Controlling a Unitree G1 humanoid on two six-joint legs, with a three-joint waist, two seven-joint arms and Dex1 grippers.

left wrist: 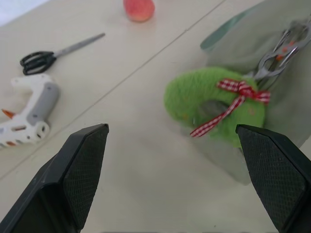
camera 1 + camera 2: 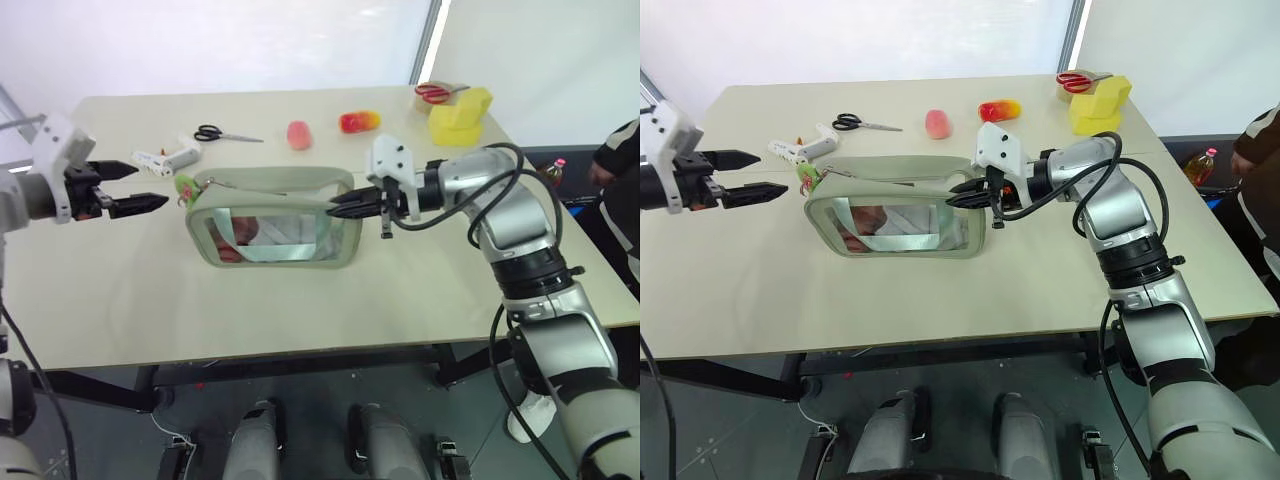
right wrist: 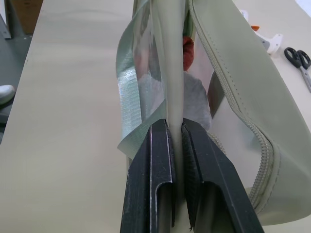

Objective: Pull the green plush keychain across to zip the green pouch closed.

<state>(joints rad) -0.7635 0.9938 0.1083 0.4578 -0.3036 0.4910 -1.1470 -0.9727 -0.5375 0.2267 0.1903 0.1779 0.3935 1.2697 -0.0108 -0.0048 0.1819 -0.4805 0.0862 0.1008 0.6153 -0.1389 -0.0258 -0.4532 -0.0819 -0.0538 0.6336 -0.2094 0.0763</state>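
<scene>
Between my two claws, the green pouch is standing soft and floppy.
From the head, my right gripper is pinching its end wall shut; at my left wrist, the left gripper is gaping empty, and the green plush keychain, light and squashy, is lying just ahead, best taken around its body.

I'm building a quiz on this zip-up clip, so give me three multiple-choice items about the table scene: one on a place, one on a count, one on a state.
1. Where is the green plush keychain?
A. at the green pouch's end nearest the left gripper
B. beside the yellow block
C. on the floor

2. How many pairs of scissors lie on the table?
A. none
B. one
C. two

3. What is the right gripper doing?
A. hanging open
B. clamped on the pouch's edge
C. holding the glue gun

Answers: 1 A, it hangs at that end; 2 C, black scissors and red scissors; 3 B, both fingers pinch the edge.
</scene>
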